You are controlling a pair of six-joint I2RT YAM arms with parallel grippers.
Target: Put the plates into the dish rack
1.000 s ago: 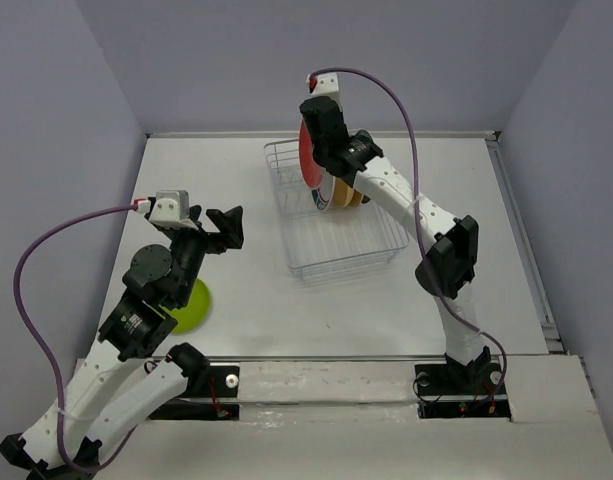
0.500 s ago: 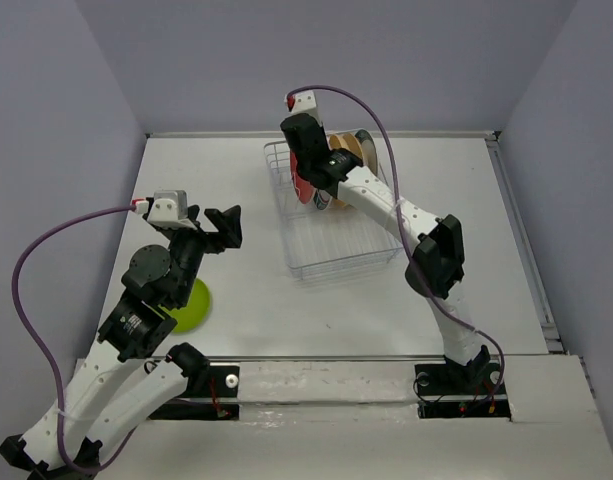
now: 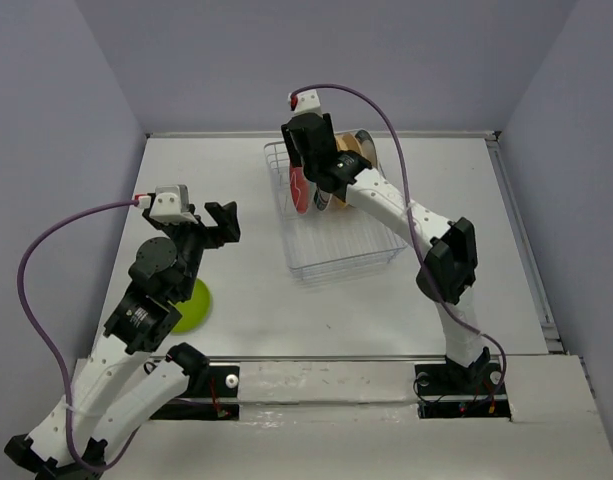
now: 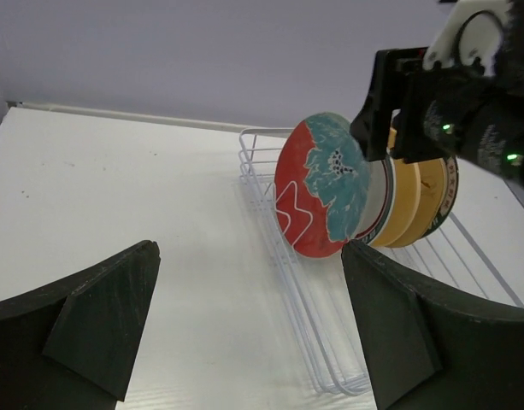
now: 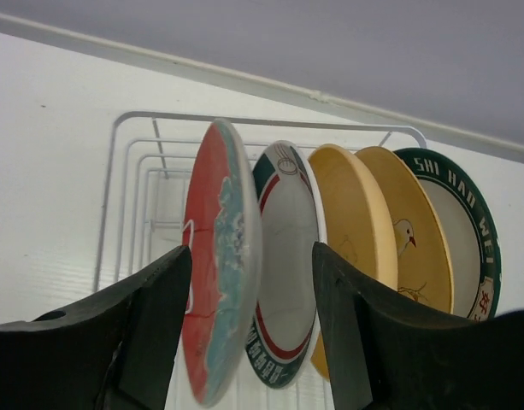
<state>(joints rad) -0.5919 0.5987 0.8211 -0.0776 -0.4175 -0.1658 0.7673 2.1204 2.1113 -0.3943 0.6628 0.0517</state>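
White table (image 3: 246,290) enclosed by grey walls, seen from above. The dish rack (image 3: 346,250) sits at 1 o'clock of the table centre and holds five plates on edge. The sixth, a lime green plate (image 3: 194,305), lies flat at 8 o'clock, partly under the left arm.

The right gripper (image 5: 249,249) straddles the red-and-teal plate (image 5: 214,265) with jaws parted, not pinching. The left gripper (image 4: 249,248) is spread wide and empty.

The plates look rigid, glazed, probably slippery and breakable. They are best pinched at the rim, and the flat one offers only its edge.

Only the right wrist view separates the five racked plates. Only the overhead view shows the green one.
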